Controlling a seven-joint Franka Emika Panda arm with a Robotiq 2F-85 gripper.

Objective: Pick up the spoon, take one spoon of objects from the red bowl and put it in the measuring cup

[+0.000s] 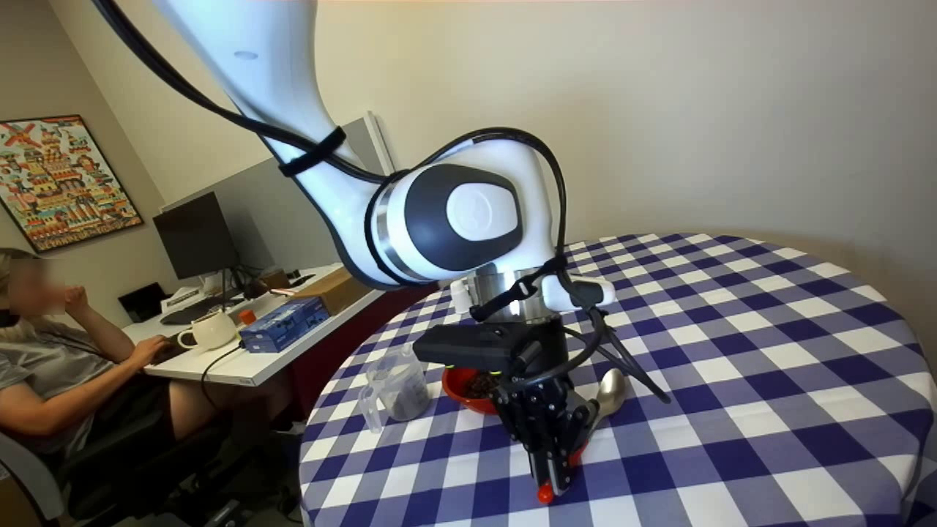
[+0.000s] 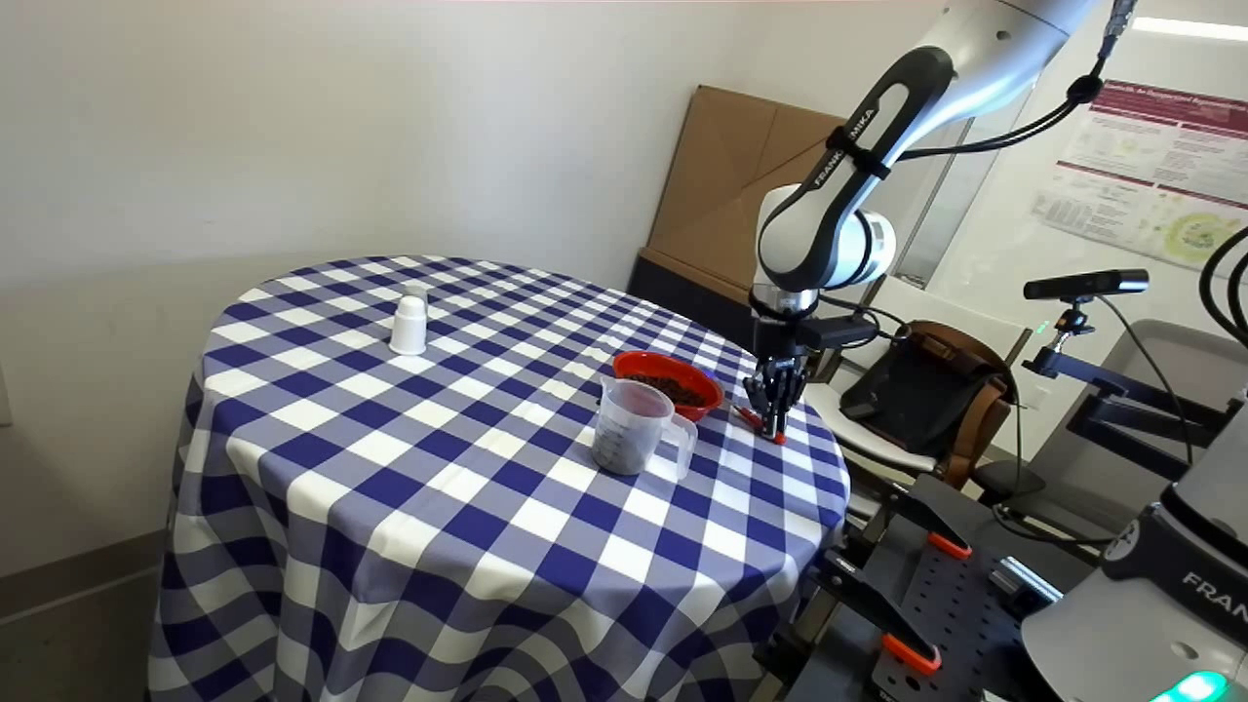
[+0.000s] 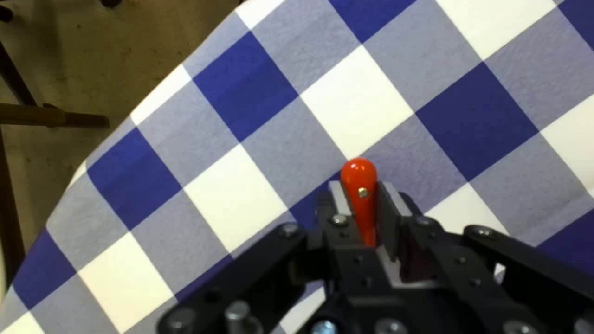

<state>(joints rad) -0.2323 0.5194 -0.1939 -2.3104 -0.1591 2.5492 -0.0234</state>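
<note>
Wrist view: at bottom centre of the frame the claw [image 3: 366, 195] is clamped on the red handle of the spoon [image 3: 364, 208], close to its rounded end and low over the checked cloth [image 3: 352, 102]. In an exterior view, at lower centre, the handle runs up and to the right toward a metal head [image 1: 612, 388] that seems to rest on the table [image 1: 732, 439].

The step in hand looks like the pick-up, the grip made and the lift not yet done. To do it well, keep both pads [image 3: 395, 199] flat against the handle and raise it slowly, straight up: held this far from its head, the spoon may well swing or droop. Give it height before any turn toward the red bowl [image 1: 472, 405] of dark objects [image 1: 480, 385], near the claw, and keep clear of the measuring cup [image 1: 406, 388] left of the bowl.

In an exterior view "FRAN" shows on the robot base [image 2: 1121, 624] at lower right, cut by the frame edge. The marks on the measuring cup are too small to read. Farther off, "FRANKA EMIKA" runs up the arm [image 2: 892, 127] at upper right; the text on the poster [image 2: 1155, 175] is unreadable.
</note>
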